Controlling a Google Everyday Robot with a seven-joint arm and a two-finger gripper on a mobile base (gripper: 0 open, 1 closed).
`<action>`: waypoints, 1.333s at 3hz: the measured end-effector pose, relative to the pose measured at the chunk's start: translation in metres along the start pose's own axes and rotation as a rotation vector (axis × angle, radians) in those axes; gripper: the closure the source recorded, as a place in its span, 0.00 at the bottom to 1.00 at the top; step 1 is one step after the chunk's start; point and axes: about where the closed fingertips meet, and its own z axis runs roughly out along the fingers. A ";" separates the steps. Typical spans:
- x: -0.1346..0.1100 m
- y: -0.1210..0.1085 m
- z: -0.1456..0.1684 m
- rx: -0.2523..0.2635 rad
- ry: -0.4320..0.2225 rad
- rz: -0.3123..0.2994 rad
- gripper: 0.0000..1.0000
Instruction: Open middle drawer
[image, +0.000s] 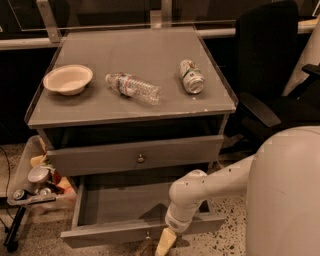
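camera view: the wide grey flat-fronted middle drawer (107, 235) stands pulled well out beneath the upper grey knobbed drawer (100, 159), its shallow box exposed. the opening appears essentially done, with perhaps only retreat left. the white arm's cream-tipped gripper (165, 242) sits at the drawer's front panel near its centre and is cut off by the lower edge. whether it is grasping or released cannot be told, and whatever lies below the drawer is hidden.

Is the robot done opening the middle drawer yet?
Nearly! Done: the wide grey middle drawer stands pulled well out, so you can see into its shallow box. In hand: the robot's claw is down at the drawer's front panel. Left: probably just a little more pulling, if any, and then moving the claw away.
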 end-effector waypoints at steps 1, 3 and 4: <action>0.017 0.003 0.008 -0.006 0.031 0.020 0.00; 0.005 0.005 0.002 0.005 0.004 0.030 0.00; 0.005 0.005 0.002 0.005 0.004 0.030 0.00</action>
